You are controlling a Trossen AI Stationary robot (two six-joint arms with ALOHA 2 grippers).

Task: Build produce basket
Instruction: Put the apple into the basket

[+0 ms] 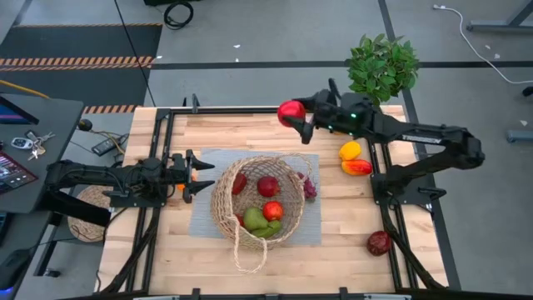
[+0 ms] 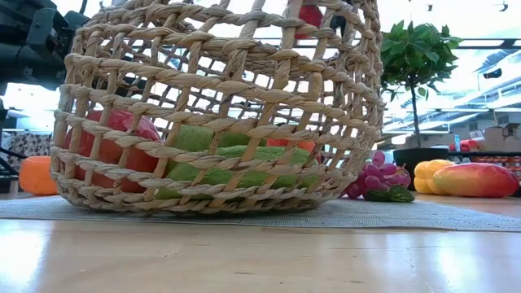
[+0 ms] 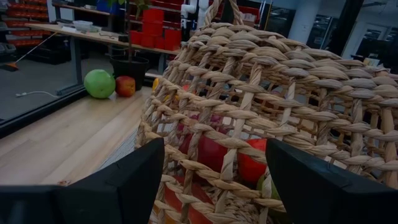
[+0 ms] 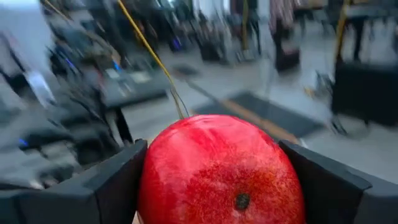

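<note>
The right gripper (image 1: 296, 114) pinches a red fruit (image 1: 289, 112) above the table's far edge, beyond the basket (image 1: 265, 200); the left gripper (image 1: 196, 176), fingers spread, sits beside the basket's left wall. The basket holds red and green produce on a grey mat (image 1: 204, 221); purple grapes (image 1: 310, 188), a yellow piece (image 1: 350, 150), a mango (image 1: 356, 167) and a dark red fruit (image 1: 379, 242) lie around on the wooden table (image 1: 350, 242); a potted plant (image 1: 382, 67) stands behind.

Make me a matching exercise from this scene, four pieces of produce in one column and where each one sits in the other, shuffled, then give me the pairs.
Things:
1. red fruit
2. purple grapes
3. dark red fruit
4. green pieces

Places:
A. inside the basket
B. alone on the bare wood near the table's right front corner
C. held in the right end effector, above the table's far edge
D. on the grey mat, against the basket's outer right side

Pairs: 1-C, 2-D, 3-B, 4-A
</note>
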